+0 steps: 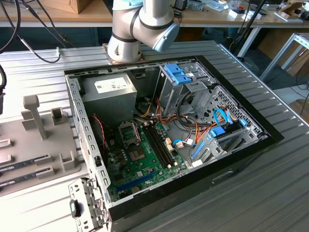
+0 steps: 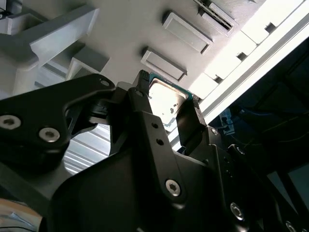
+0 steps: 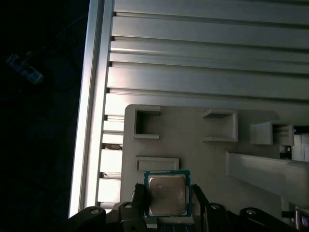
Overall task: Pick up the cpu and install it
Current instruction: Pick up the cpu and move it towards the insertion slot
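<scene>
A ribbed aluminium table (image 1: 270, 183) carries an open computer case (image 1: 231, 162) and, on the exterior view's left, a grey fixture tray (image 1: 29, 145). In both wrist views the gripper (image 3: 167, 199) pinches the cpu (image 3: 166, 193) by 2 opposite edges between its black fingers (image 3: 199, 205), over that tray. The chip is square, with no long axis, its metal lid toward the cameras. Its print and the power supply's (image 1: 108, 92) label are unreadable.

Exterior view: even, bright light; soft shadow inside computer case (image 1: 87, 140).
Both wrist views: dim; glare on table rail (image 3: 91, 121) (image 2: 270, 43) and cpu (image 3: 166, 195) (image 2: 166, 101).
</scene>
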